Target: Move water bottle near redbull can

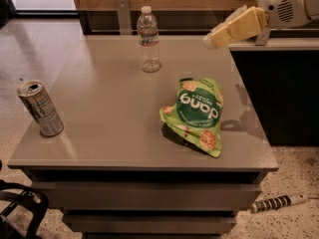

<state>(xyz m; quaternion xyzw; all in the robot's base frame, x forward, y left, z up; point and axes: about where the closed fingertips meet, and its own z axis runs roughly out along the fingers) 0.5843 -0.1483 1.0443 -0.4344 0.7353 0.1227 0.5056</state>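
Note:
The water bottle (148, 40) is clear and ribbed with a white cap and a thin reddish band. It stands upright at the far middle of the grey table (109, 108). The redbull can (41, 108) is silver-grey and stands upright near the table's left front edge, far from the bottle. My gripper (212, 40) with yellowish fingers hangs in the air at the upper right, above the table's far right part, to the right of the bottle and apart from it.
A green snack bag (197, 114) lies on the right middle of the table. A dark counter (279, 83) stands right of the table. A striped cable (276, 203) lies on the speckled floor at the lower right. A black object (20, 208) sits lower left.

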